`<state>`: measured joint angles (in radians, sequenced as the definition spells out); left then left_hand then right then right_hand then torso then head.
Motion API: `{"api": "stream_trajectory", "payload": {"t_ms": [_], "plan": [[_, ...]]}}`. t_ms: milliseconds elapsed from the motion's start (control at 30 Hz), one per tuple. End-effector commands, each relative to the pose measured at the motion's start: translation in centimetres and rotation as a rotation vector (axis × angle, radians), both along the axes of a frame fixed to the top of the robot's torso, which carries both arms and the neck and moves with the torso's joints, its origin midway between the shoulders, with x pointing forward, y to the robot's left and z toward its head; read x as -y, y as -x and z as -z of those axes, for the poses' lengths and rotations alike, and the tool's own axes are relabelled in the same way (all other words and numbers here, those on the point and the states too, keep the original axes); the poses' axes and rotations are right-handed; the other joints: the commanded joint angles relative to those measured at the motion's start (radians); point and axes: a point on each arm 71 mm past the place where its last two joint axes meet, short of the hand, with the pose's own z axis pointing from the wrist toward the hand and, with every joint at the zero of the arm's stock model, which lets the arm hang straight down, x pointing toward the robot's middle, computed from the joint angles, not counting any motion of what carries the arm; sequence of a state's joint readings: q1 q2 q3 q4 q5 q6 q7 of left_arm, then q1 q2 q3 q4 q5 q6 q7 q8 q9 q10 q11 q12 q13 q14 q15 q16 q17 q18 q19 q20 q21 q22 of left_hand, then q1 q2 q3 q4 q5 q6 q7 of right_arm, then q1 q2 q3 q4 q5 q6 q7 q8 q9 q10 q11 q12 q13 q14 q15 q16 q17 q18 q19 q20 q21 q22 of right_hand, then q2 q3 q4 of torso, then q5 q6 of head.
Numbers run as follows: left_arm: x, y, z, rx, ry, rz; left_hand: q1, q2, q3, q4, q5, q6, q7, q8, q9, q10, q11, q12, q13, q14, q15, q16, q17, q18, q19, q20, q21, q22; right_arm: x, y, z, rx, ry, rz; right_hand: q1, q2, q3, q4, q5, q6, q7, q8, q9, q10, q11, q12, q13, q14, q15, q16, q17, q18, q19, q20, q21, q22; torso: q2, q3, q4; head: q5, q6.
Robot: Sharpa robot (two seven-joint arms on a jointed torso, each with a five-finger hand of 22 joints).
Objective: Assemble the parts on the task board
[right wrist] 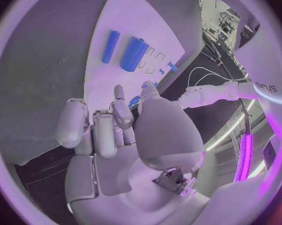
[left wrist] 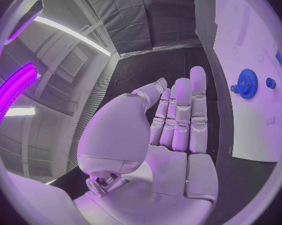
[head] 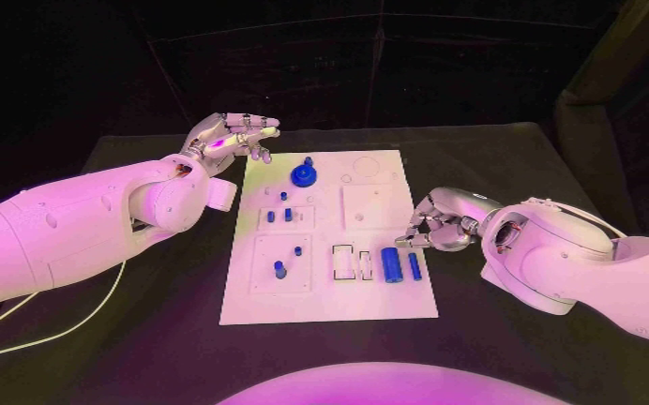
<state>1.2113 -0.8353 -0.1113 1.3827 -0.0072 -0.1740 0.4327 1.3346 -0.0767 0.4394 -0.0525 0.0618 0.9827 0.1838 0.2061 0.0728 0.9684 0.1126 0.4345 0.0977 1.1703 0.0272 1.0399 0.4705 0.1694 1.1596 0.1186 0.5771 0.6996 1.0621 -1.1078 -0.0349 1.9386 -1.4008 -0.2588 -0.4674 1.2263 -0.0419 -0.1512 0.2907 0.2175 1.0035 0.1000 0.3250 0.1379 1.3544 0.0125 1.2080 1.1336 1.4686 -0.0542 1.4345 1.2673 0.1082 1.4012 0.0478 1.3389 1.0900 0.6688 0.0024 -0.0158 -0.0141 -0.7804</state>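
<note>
The white task board (head: 368,201) lies in the middle of the table. A blue gear (head: 305,175) stands near its far edge, with small blue pegs (head: 279,216) nearer me. A thick blue cylinder (head: 391,265) and a thinner one (head: 414,266) lie near the board's front right. My left hand (head: 233,138) hovers over the board's far left corner with straight fingers (left wrist: 181,112) and holds nothing; the gear (left wrist: 247,83) lies to its right. My right hand (head: 435,227) sits at the board's right edge, just behind the cylinders (right wrist: 134,54), with fingers (right wrist: 103,130) curled in and nothing plainly in them.
Two more small blue pieces (head: 280,270) stand in a recessed square at the board's front left. Empty slots (head: 353,262) lie beside the cylinders. A white cable (head: 67,325) trails over the black table on the left.
</note>
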Motion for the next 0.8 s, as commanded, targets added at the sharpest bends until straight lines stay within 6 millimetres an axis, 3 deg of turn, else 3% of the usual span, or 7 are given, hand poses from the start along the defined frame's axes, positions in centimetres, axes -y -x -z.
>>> {"api": "stream_trajectory", "payload": {"t_ms": [33, 500, 800], "plan": [[0.1, 0.1, -0.1, 0.004, 0.009, 0.011, -0.003, 0.002, 0.0, -0.005, 0.003, -0.008, -0.001, 0.006, -0.001, -0.005, -0.001, 0.005, -0.002, -0.006, -0.002, -0.001, -0.001, 0.013, -0.002, 0.005, -0.004, -0.001, -0.4, 0.2, 0.5, 0.001, 0.084, -0.022, -0.012, -0.003, -0.008, -0.001, -0.003, -0.002, -0.009, 0.01, 0.003, 0.008, -0.002, 0.007, 0.006, 0.052, -0.007, 0.007, 0.003, -0.021, 0.008, -0.004, 0.006, 0.003, 0.001, 0.0002, -0.0013, 0.001, -0.001], [-0.1, 0.0, -0.1, 0.003, 0.008, 0.009, -0.003, 0.002, 0.0, -0.005, 0.003, -0.008, -0.001, 0.006, -0.001, -0.005, -0.001, 0.005, -0.002, -0.006, -0.002, -0.001, -0.001, 0.013, -0.002, 0.005, -0.004, -0.001, -2.1, 0.7, 2.3, -0.031, 0.14, -0.086, -0.015, -0.022, -0.033, 0.001, 0.005, -0.009, -0.012, 0.035, 0.02, 0.017, -0.004, 0.03, 0.042, 0.055, -0.009, 0.016, 0.021, -0.023, 0.011, -0.005, 0.012, 0.017, 0.001, 0.0, -0.0025, 0.001, -0.008], [-0.1, 0.0, -0.1, 0.002, 0.008, 0.01, -0.003, 0.002, 0.0, -0.005, 0.003, -0.008, -0.001, 0.006, -0.001, -0.005, -0.001, 0.005, -0.002, -0.006, -0.002, -0.001, -0.001, 0.013, -0.002, 0.005, -0.004, -0.001, -2.8, 0.5, 3.2, -0.056, 0.171, -0.094, -0.029, -0.029, -0.04, 0.002, 0.005, -0.02, -0.011, 0.042, 0.026, 0.011, -0.003, 0.024, 0.039, 0.055, -0.008, 0.019, 0.027, -0.024, 0.012, -0.005, 0.015, 0.022, 0.001, -0.0008, 0.0011, 0.004, -0.008]]}}
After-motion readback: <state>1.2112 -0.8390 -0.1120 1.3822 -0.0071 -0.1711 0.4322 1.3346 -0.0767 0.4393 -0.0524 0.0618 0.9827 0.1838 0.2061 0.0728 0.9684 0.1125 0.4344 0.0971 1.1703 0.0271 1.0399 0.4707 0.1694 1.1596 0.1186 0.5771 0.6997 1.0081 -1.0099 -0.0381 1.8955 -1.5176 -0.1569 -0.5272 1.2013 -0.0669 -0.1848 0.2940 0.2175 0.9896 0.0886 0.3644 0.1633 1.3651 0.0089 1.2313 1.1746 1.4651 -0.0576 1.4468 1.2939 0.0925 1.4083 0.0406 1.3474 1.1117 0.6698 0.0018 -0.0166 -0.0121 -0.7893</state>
